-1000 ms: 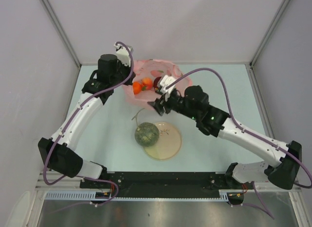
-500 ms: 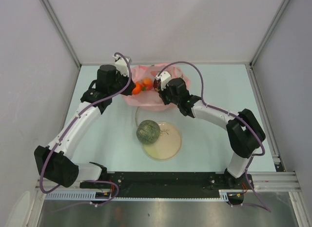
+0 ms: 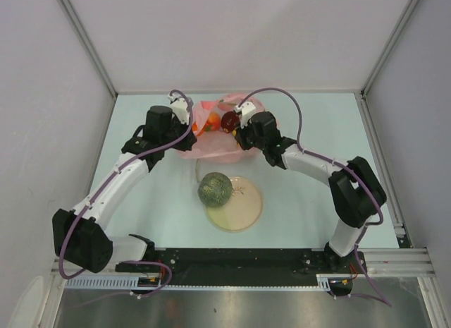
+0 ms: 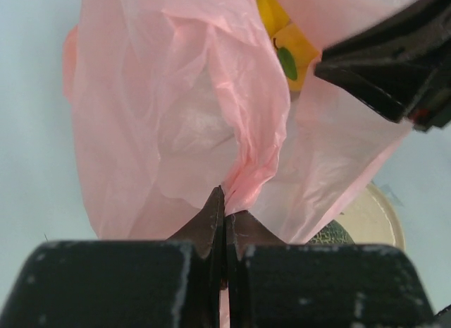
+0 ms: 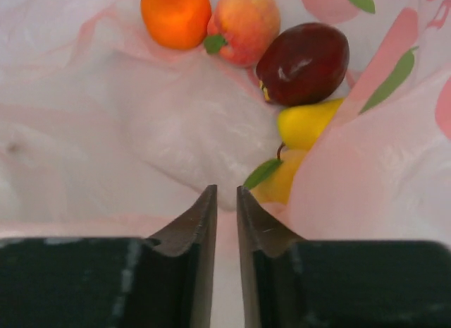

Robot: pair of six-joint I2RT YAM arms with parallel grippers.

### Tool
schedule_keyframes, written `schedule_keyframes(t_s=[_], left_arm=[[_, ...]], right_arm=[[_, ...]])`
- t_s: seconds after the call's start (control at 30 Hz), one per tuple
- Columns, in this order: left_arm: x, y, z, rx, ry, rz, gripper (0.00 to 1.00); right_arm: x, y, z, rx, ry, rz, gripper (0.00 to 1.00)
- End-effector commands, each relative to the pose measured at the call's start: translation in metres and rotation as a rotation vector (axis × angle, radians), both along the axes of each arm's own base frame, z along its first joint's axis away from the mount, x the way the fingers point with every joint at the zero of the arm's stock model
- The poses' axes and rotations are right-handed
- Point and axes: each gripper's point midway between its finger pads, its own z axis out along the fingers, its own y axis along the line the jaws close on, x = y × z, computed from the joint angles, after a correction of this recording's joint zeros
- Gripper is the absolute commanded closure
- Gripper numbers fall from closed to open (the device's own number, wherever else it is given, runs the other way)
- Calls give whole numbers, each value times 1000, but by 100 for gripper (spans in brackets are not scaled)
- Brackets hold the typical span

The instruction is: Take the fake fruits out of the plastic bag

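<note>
The pink plastic bag (image 3: pixel 220 149) lies at the back of the table. My left gripper (image 3: pixel 190 128) is shut on a fold of its film (image 4: pixel 239 130); the pinch shows in the left wrist view (image 4: pixel 227 207). My right gripper (image 3: pixel 237 130) is over the bag's mouth, its jaws (image 5: pixel 225 198) nearly together with nothing between them. Inside the bag (image 5: pixel 141 130) lie an orange (image 5: pixel 176 16), a peach-coloured fruit (image 5: pixel 243 23), a dark red apple (image 5: pixel 303 63) and a yellow fruit (image 5: pixel 306 123). The netted melon (image 3: pixel 213 189) sits outside the bag.
The melon rests on the left edge of a cream plate (image 3: pixel 243 209) in front of the bag; the plate's rim also shows in the left wrist view (image 4: pixel 377 211). The right gripper's black body (image 4: pixel 394 67) is close beyond the bag there. Grey walls enclose the table.
My right arm has come down lower over the bag's mouth. My left gripper shifted slightly forward. The bag looks more bunched.
</note>
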Motion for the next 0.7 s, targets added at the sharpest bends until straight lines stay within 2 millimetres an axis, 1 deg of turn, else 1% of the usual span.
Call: schedule_keyframes(t_s=[0.0,0.03,0.07,0.1,0.13,0.17,0.2,0.23,0.27,0.3,0.33,0.37,0.43,0.47,0.53,0.57,0.67], left_arm=[[-8,8,5,-3,-22,25,100],[-8,10,5,1,-26,27,100],[-8,10,7,7,-38,24,100],[-6,9,12,6,-55,16,100],[-4,9,12,13,-61,9,100],[-2,9,14,15,-62,9,100],[0,8,16,15,-62,9,100],[1,8,13,19,-49,11,100],[0,7,12,19,-44,7,100],[-1,7,10,21,-40,5,100],[-3,8,8,22,-34,4,100],[-4,8,8,23,-34,5,100],[-5,9,7,27,-31,3,100],[-6,10,6,29,-31,4,100],[-6,10,5,34,-30,2,100],[-5,9,6,33,-31,1,100],[-3,8,7,33,-29,0,100]], right_arm=[[36,36,37,124,-102,19,66],[42,41,40,130,-109,21,60],[50,47,28,144,-78,0,55],[61,53,43,171,-102,-8,49],[67,57,43,177,-102,-10,46],[73,62,27,160,-76,-10,45],[82,69,38,174,-98,-10,41],[89,69,34,165,-98,-20,39],[97,67,17,139,-76,-58,38],[106,67,26,151,-92,-80,35],[112,63,23,143,-88,-111,34],[122,53,14,112,-85,-180,33],[134,40,16,118,-86,-277,30],[138,30,12,110,-70,-325,29],[143,19,5,138,-23,-379,29],[142,15,-1,134,4,-395,28],[142,11,-16,149,69,-405,26]])
